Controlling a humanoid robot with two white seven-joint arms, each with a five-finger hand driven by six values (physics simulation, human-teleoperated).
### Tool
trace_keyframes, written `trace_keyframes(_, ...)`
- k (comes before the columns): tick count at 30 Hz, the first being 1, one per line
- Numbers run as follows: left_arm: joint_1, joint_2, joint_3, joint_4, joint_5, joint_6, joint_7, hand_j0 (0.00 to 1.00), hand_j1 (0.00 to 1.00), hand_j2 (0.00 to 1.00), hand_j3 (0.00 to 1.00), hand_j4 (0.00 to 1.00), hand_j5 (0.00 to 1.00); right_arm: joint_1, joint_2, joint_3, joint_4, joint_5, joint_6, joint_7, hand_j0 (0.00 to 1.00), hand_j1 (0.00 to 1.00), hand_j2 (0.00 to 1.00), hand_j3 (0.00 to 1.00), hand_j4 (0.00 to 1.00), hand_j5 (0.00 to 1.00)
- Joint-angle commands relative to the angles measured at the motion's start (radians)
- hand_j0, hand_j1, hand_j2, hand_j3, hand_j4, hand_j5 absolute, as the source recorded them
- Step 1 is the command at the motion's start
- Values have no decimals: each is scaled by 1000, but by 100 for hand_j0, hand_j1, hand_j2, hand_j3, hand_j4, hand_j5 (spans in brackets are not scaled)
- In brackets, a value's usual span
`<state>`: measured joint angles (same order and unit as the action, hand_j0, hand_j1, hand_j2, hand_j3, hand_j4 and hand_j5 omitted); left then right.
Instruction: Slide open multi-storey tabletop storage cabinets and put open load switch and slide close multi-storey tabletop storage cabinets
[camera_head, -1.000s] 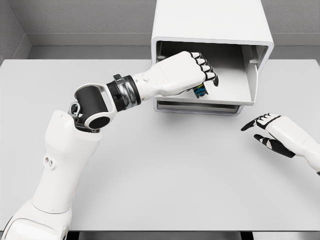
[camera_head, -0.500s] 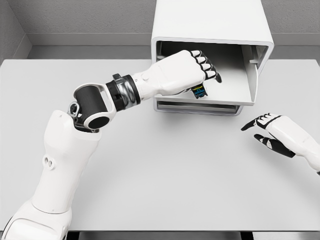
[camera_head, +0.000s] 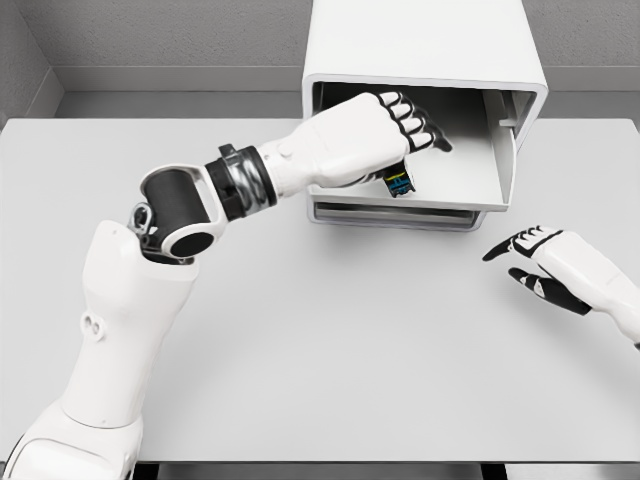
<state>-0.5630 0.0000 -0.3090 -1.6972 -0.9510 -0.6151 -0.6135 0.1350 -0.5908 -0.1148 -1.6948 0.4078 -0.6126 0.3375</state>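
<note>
Drawer (camera_head: 470, 185) of the cabinet (camera_head: 425, 50) stands pulled open. Left hand (camera_head: 365, 135) reaches into it, fingers curled, seemingly no longer gripping the load switch (camera_head: 398, 183) (mostly hidden beneath the palm). Right hand (camera_head: 545, 265) rests open on the table (camera_head: 330, 340), well apart.

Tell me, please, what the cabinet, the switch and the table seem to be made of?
Cabinet: probably moulded plastic or painted metal; smooth white matte shell with rounded edges. Switch, resting in the open drawer below the left hand: likely plastic; small dark body with blue and green parts, mostly hidden. Table: flat pale grey matte top, laminate or painted board; the render leaves it open.
</note>
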Motion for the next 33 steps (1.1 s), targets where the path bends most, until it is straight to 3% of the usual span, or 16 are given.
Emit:
trace_keyframes(1, 0, 0, 4, -13, 8, 4, 3, 84, 84, 84, 84, 84, 84, 0, -1, 0, 1, -7, 2, 0, 58, 58, 58, 58, 58, 58)
trace_keyframes(7, 0, 0, 19, -25, 14, 4, 3, 85, 85, 85, 85, 85, 85, 0, -1, 0, 1, -9, 2, 0, 58, 58, 58, 58, 58, 58)
trace_keyframes(17, 5, 0, 44, -88, 46, 4, 3, 99, 99, 99, 99, 99, 99, 0, -1, -2, 0, -11, 2, 0, 58, 58, 58, 58, 58, 58)
trace_keyframes(20, 6, 0, 82, -102, 63, 4, 3, 100, 100, 100, 100, 100, 100, 0, -1, 0, -2, -11, 2, 0, 58, 58, 58, 58, 58, 58)
trace_keyframes(28, 9, 0, 189, -104, 250, 4, 3, 100, 100, 100, 100, 100, 100, -2, 0, 3, -6, -11, 2, 2, 58, 58, 58, 58, 58, 58)
trace_keyframes(30, 51, 60, 217, -102, 305, 4, 3, 100, 100, 100, 100, 100, 100, -2, 0, 3, -8, -12, 2, 2, 59, 59, 59, 59, 59, 59)
trace_keyframes(33, 100, 176, 332, -102, 437, 4, 3, 100, 100, 100, 100, 100, 100, -5, 2, 4, -8, -14, 2, 2, 58, 58, 58, 58, 58, 58)
